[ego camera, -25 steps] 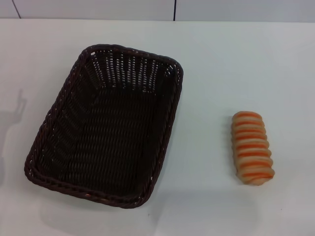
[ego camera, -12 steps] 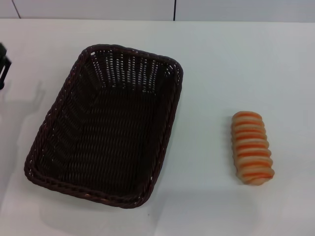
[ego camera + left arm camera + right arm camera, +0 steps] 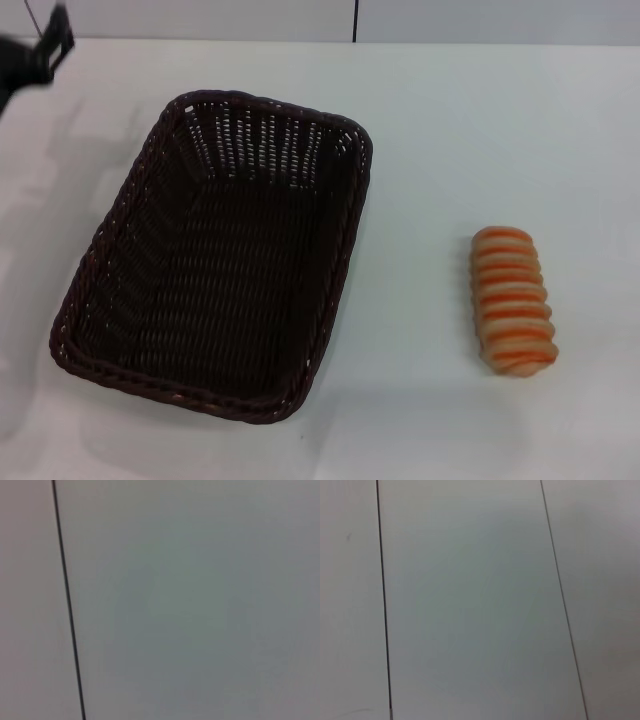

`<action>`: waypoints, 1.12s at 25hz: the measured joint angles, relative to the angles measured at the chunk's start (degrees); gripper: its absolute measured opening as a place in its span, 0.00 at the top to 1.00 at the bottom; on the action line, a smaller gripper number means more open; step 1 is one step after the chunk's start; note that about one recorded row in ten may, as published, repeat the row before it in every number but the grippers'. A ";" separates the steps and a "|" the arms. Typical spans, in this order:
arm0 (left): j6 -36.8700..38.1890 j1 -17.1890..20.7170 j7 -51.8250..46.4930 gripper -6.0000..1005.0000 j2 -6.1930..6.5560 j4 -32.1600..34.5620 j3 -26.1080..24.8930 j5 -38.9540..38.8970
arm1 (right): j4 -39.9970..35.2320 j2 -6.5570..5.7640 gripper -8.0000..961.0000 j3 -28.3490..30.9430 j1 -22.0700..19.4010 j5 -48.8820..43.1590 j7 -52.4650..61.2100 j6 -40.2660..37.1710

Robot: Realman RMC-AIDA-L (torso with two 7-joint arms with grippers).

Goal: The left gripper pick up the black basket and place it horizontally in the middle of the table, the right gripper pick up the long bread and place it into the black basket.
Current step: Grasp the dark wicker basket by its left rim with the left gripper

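Left hand (image 3: 40, 50) newly risen at far-left desk (image 3: 500, 120) corner, gripper open. Black basket (image 3: 215, 260) unmoved, lengthwise, left of centre. Long bread (image 3: 513, 300) right. Basket pickup starting.

You are looking at a bare test or lab-style workstation rather than a lived-in room. The tabletop (image 3: 450, 120) is plain, smooth and white, and carries only two props: a dark woven basket (image 3: 215, 260) and a ribbed tan-and-orange bread loaf (image 3: 512, 300), set well apart from each other. Behind the tabletop's far edge you see pale flat wall panels (image 3: 200, 18) split by thin dark seams (image 3: 355, 20). Both wrist views show you the same sort of pale panelling with thin dark lines (image 3: 67, 610) (image 3: 382, 595). Nothing you can see marks it as a kitchen, shop or home.
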 joint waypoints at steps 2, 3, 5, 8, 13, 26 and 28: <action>-14.08 1.45 0.63 0.20 -0.07 -11.77 -2.58 2.33 | 0.00 -0.01 0.12 0.01 0.00 0.00 0.03 0.27; -20.08 1.65 0.89 0.20 0.21 -16.10 -3.20 2.67 | 0.00 -0.01 0.12 0.03 0.00 0.00 0.08 0.40; -38.47 1.29 1.15 0.20 0.66 -27.95 -5.12 2.29 | 0.00 -0.02 0.12 0.16 -0.01 0.01 0.21 0.97; -52.09 0.76 2.70 0.20 -0.11 -36.54 -6.85 1.34 | 0.00 -0.02 0.12 0.22 -0.01 0.03 0.25 1.67; -72.14 -0.34 7.88 0.20 -3.94 -48.20 -9.73 1.20 | -0.01 -0.02 0.12 0.54 0.05 0.04 0.27 2.26; -101.14 -5.48 8.89 0.23 -5.30 -52.24 -11.32 1.39 | -0.24 -0.02 0.12 0.57 0.11 0.18 0.40 3.50; -101.54 -5.46 8.88 0.24 -5.30 -51.49 -11.14 1.36 | -0.28 -0.03 0.12 0.55 0.15 0.19 0.39 3.75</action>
